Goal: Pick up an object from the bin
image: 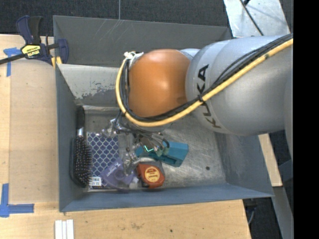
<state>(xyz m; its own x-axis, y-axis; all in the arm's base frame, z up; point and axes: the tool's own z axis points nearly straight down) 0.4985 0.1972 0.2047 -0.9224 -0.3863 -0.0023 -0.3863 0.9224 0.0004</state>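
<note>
Hanging just above the round orange tape measure, the gripper is judged pre-grasp; released or clenched cannot be told; lowering is needed.

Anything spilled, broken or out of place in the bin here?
Nothing spilled or broken. The black hairbrush, orange tape measure and teal piece lie loose on the floor. Only the bin's back wall looks scuffed, its paint scratched.

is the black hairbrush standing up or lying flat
Lying flat. The black hairbrush lies lengthwise on the floor along the left wall of the bin, bristle head nearer the front, handle pointing to the back.
</note>
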